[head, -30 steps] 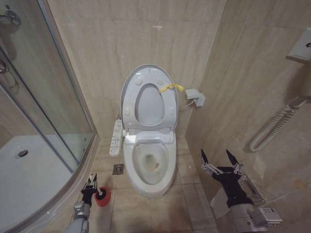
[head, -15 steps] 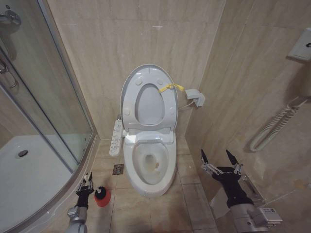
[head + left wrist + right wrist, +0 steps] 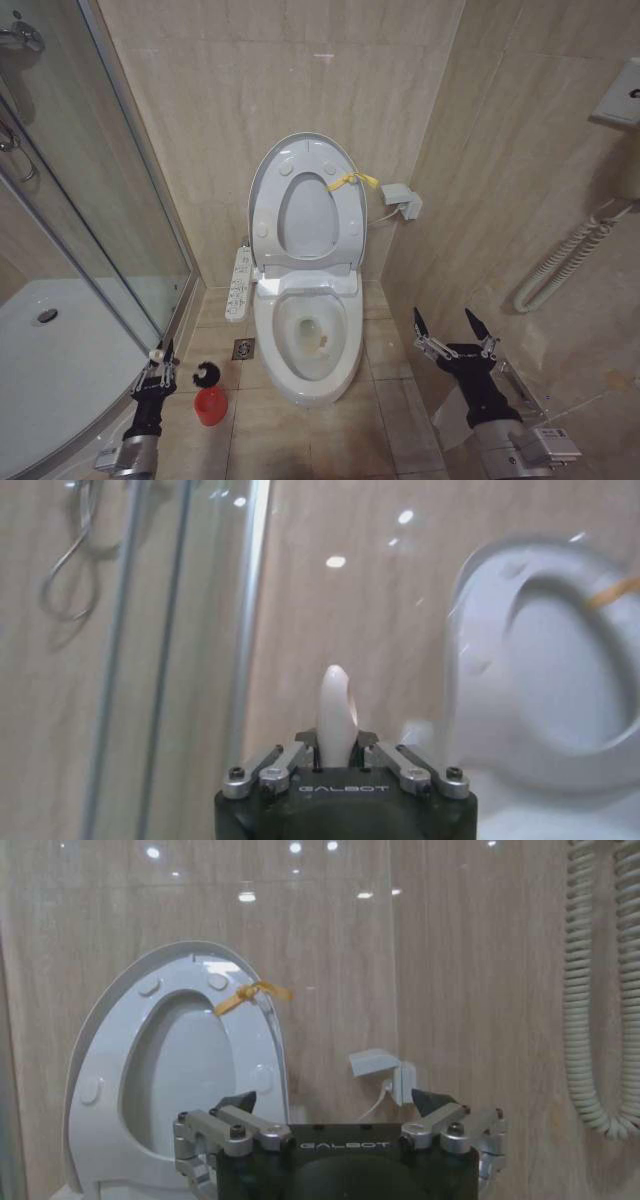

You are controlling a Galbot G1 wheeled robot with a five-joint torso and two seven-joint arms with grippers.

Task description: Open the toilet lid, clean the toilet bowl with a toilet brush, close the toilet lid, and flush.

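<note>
The toilet lid (image 3: 300, 155) stands raised against the back wall with the seat ring, its yellow strap (image 3: 352, 180) at the rim; the right wrist view also has the lid (image 3: 175, 967). Below it the toilet bowl (image 3: 308, 340) lies uncovered. My left gripper (image 3: 158, 362) is raised above the floor, left of the toilet, shut on the toilet brush. The brush's dark head (image 3: 205, 375) hangs just above the red cup (image 3: 210, 405). Its white handle (image 3: 335, 705) sticks up between the fingers of the left gripper (image 3: 337, 754). My right gripper (image 3: 452, 335) stands open to the right of the bowl, holding nothing (image 3: 335, 1104).
A glass shower enclosure (image 3: 90, 200) and its white tray (image 3: 50, 360) close off the left side. A floor drain (image 3: 243, 348) and a control panel (image 3: 240, 283) lie left of the toilet. A wall socket (image 3: 400, 200) and a coiled hose (image 3: 560, 265) are on the right wall.
My left gripper has moved left and up from the red cup, and the brush head has come out of the cup. The right arm has not moved.
</note>
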